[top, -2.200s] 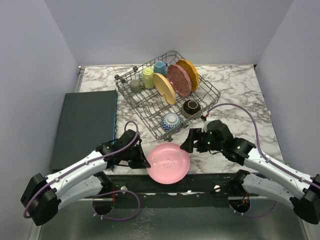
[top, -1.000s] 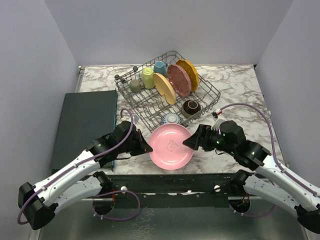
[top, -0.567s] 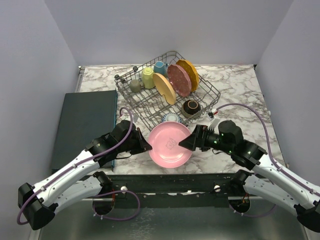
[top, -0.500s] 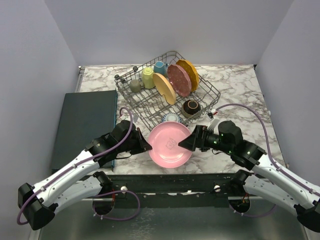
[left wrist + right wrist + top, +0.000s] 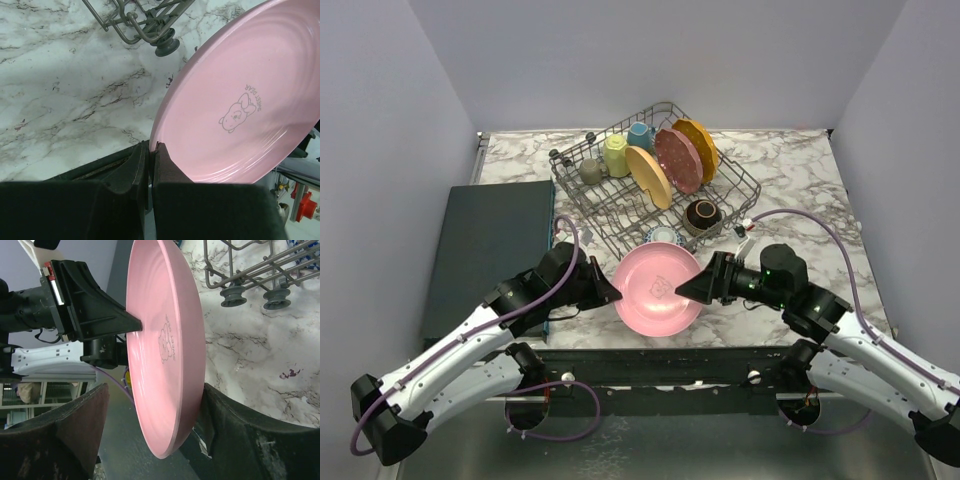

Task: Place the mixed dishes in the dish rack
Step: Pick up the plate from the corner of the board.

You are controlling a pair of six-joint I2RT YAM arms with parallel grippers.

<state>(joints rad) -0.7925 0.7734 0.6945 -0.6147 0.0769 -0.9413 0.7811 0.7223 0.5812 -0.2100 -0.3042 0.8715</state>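
Note:
A pink plate (image 5: pixel 658 288) with a small bear print is held tilted on edge above the table's near side, just in front of the grey wire dish rack (image 5: pixel 610 205). My left gripper (image 5: pixel 608 295) is shut on its left rim; the wrist view shows the fingers pinching the rim (image 5: pixel 151 146) of the plate (image 5: pixel 240 100). My right gripper (image 5: pixel 690 290) is open, its fingers straddling the plate's (image 5: pixel 165 340) right rim (image 5: pixel 155 390). The rack holds an olive mug (image 5: pixel 590 170), yellow mug (image 5: pixel 616 155), blue mug (image 5: pixel 640 135), peach plate (image 5: pixel 650 175), scalloped dotted plate (image 5: pixel 678 160), orange plate (image 5: pixel 698 148), dark brown bowl (image 5: pixel 703 213) and blue-patterned bowl (image 5: pixel 663 236).
A dark flat mat (image 5: pixel 490 250) lies left of the rack. The rack's near corner and feet (image 5: pixel 165 47) stand just beyond the plate, also in the right wrist view (image 5: pixel 250 290). Marble tabletop (image 5: pixel 800 190) lies to the right; walls enclose three sides.
The pink plate has been lifted from flat at the near edge and tilted upright by my left gripper. My right gripper has moved in around its right rim.

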